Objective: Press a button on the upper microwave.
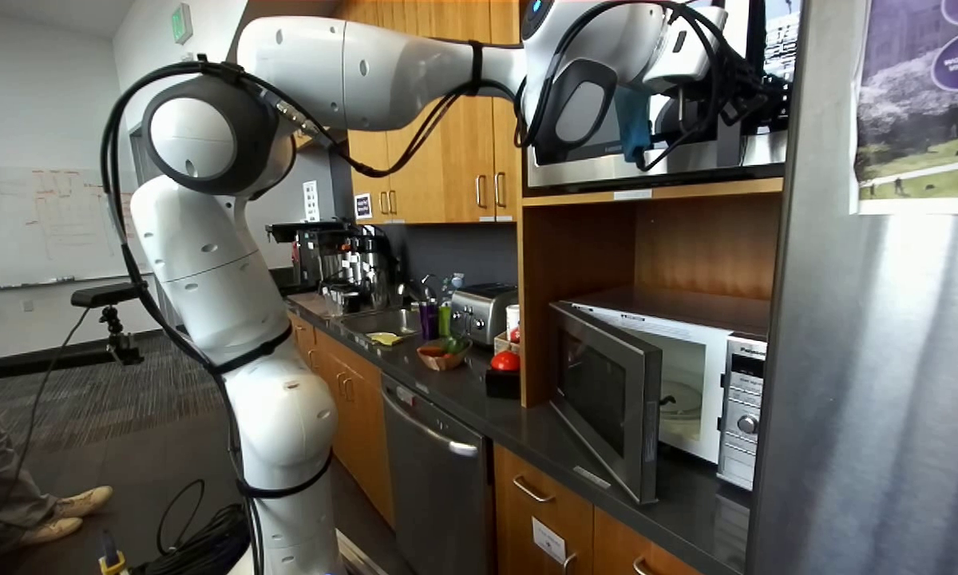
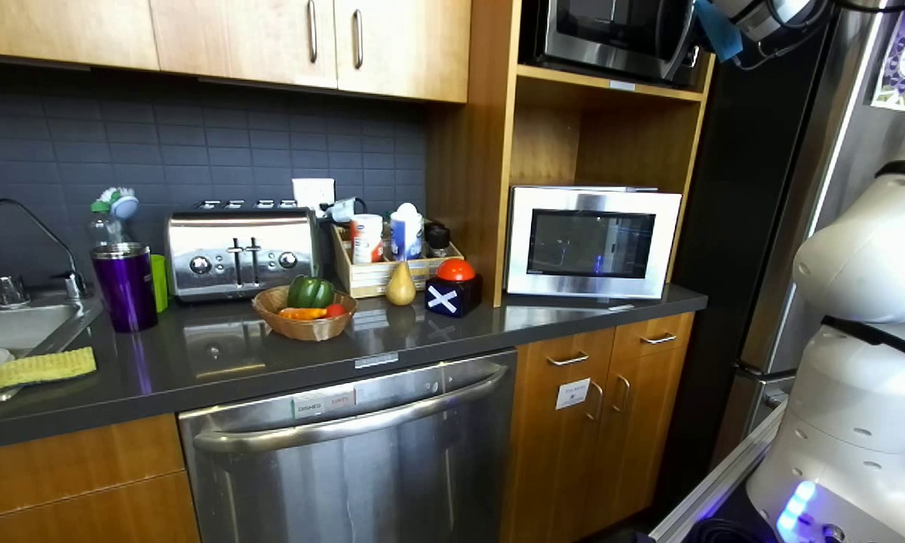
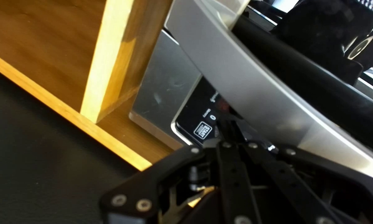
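The upper microwave (image 2: 622, 34) sits on the upper wooden shelf, with a dark glass door and steel frame. In an exterior view the arm hides much of it, and its lower steel edge (image 1: 575, 169) shows. In the wrist view its curved silver handle (image 3: 267, 87) crosses beside the dark control strip (image 3: 191, 116). The START button (image 3: 203, 130) shows near the strip's bottom corner. My gripper (image 3: 231, 129) is shut and empty, its fingertips over the strip beside START and the 0 key. I cannot tell whether they touch it. In an exterior view the gripper (image 1: 746, 100) is partly hidden by cables.
The smaller white microwave (image 1: 694, 335) stands below with its grey door (image 1: 607, 399) swung open. The steel fridge (image 1: 870, 383) is close beside the shelf. The wooden shelf edge (image 1: 686, 192) runs under the upper microwave. A red button on a black box (image 2: 454, 290) sits on the counter.
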Motion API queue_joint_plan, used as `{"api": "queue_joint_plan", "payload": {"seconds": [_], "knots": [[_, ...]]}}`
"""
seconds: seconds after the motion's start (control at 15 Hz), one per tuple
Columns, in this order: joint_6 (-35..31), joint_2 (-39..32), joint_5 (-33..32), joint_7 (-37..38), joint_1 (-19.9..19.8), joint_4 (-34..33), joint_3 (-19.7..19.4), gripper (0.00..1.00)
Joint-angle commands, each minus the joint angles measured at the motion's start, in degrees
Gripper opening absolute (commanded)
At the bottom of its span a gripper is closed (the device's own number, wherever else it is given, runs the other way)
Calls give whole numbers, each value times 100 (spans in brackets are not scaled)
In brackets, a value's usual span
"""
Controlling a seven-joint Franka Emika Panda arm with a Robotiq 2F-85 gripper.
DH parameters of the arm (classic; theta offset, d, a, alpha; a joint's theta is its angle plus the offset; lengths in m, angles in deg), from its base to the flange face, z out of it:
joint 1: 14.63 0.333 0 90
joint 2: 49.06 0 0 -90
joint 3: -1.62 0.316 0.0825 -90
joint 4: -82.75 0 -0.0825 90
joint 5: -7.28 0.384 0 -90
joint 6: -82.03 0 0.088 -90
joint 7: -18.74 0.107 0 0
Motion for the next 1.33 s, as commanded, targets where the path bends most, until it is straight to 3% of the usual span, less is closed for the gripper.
{"api": "queue_joint_plan", "payload": {"seconds": [0.0,0.47,1.27], "knots": [[12,-17,138,-115,189,-107,-54,0],[178,-19,56,-276,185,-331,-105,0],[749,65,-203,-1452,-30,-578,-301,0]]}}
